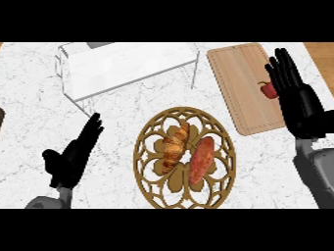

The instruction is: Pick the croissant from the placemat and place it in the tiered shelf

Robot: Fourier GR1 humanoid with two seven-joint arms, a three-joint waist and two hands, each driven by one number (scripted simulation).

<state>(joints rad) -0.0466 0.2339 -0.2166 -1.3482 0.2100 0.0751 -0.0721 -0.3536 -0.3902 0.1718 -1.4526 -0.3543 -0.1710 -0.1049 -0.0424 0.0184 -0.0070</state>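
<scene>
Nearest the robot, at about 8 o'clock in the head view, the left hand (74,156) stands on edge over the bare marble counter (25,98), fingers straight and held together, pointing up toward 1 o'clock, the thumb set out to the side; it carries nothing. At 6 o'clock, just right of that hand but apart from it, lies the round openwork placemat (149,158), and on it rest 2 things side by side: the croissant (174,146) on the left half and a reddish elongated piece, perhaps a sweet potato (201,160), on the right half, the 2 close or just touching. At 3 o'clock the right hand (294,95) is raised with fingers straight and slightly spread, over the right edge of the wooden cutting board (243,88), partly hiding a small red pepper (268,89); it holds nothing either. Farthest, at 11 to 12 o'clock, stands the white tiered shelf (126,63), its top tier showing nothing on it. By this evidence nothing of the task is done: the croissant is untouched, so reach, grasp, carry and placing all remain.
</scene>
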